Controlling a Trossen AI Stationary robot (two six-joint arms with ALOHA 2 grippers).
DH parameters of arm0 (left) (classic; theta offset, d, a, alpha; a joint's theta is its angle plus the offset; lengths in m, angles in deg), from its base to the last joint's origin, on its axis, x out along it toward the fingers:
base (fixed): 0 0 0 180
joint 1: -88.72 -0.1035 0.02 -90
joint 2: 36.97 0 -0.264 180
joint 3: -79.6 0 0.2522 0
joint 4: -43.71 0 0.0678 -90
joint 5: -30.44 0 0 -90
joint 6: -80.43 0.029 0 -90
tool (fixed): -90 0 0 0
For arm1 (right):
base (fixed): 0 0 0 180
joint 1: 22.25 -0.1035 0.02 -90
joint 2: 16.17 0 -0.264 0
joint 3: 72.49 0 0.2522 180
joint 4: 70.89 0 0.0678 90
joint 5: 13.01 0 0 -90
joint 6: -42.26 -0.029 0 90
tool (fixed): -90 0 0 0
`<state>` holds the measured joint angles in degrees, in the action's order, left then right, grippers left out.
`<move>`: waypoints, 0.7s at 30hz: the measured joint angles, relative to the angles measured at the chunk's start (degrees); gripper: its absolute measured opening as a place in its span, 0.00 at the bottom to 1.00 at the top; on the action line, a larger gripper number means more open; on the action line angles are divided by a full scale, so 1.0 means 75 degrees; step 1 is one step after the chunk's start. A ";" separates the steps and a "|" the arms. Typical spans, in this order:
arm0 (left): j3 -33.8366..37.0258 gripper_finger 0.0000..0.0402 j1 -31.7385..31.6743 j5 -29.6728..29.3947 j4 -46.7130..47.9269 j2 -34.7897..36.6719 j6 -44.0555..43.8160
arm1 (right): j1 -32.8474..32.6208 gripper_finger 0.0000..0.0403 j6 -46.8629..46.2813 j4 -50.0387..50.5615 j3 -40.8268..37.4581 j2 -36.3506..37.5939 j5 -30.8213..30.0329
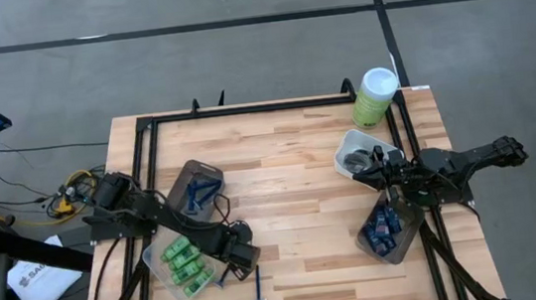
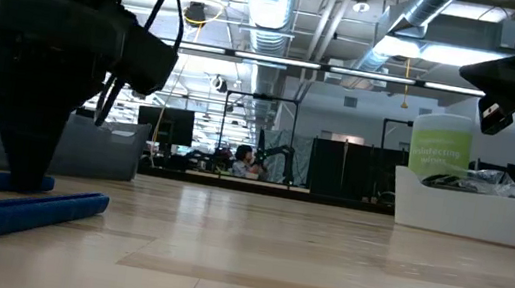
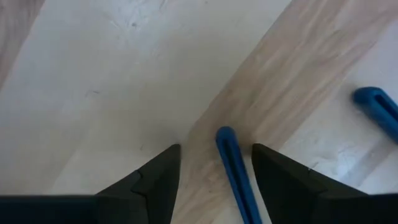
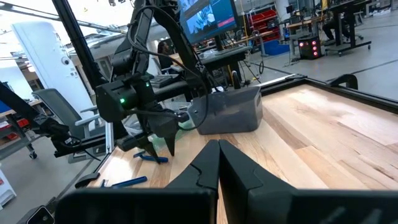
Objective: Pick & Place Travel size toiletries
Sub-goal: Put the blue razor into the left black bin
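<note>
My left gripper (image 3: pixel 214 149) points down near the table's front edge, open. A blue razor handle (image 3: pixel 235 171) lies flat on the wood between its fingers, with a gap on each side. A second blue razor (image 3: pixel 378 110) lies close by, seen in the high view as the razor (image 1: pixel 260 289) by the front edge. Green mini bottles (image 1: pixel 185 264) lie in a clear tub beside my left arm. My right gripper (image 4: pixel 217 163) hangs shut and level over the right side of the table, holding nothing.
A smoky tub (image 1: pixel 197 185) with more blue razors stands behind my left arm. On the right are a white tub (image 1: pixel 360 148), a tub of dark-blue tubes (image 1: pixel 386 227) and a tall pale-green canister (image 1: pixel 375 96). Bare wood lies in the table's middle.
</note>
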<state>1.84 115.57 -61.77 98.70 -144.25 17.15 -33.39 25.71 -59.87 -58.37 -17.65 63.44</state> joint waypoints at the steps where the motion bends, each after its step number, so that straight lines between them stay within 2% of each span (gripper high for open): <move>1: -0.0015 0.49 -0.0003 0.0037 0.0008 -0.0057 -0.0013 | 0.0000 0.00 0.0000 0.0000 0.0000 0.0003 -0.0001; 6: -0.0006 0.44 -0.0071 -0.0011 0.0055 -0.0062 -0.0234 | 0.0000 0.00 -0.0001 0.0000 -0.0001 0.0003 -0.0002; 14: 0.0017 0.05 -0.0378 0.0317 0.0085 -0.0021 -0.0349 | 0.0003 0.00 0.0000 0.0000 -0.0003 0.0000 -0.0002; 21: 0.0049 0.06 -0.0742 0.0282 -0.0323 0.0202 -0.0396 | 0.0003 0.00 0.0000 0.0000 -0.0003 0.0000 -0.0002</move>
<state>2.21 110.00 -59.66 96.27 -142.73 14.18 -33.36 25.71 -59.87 -58.39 -17.65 63.43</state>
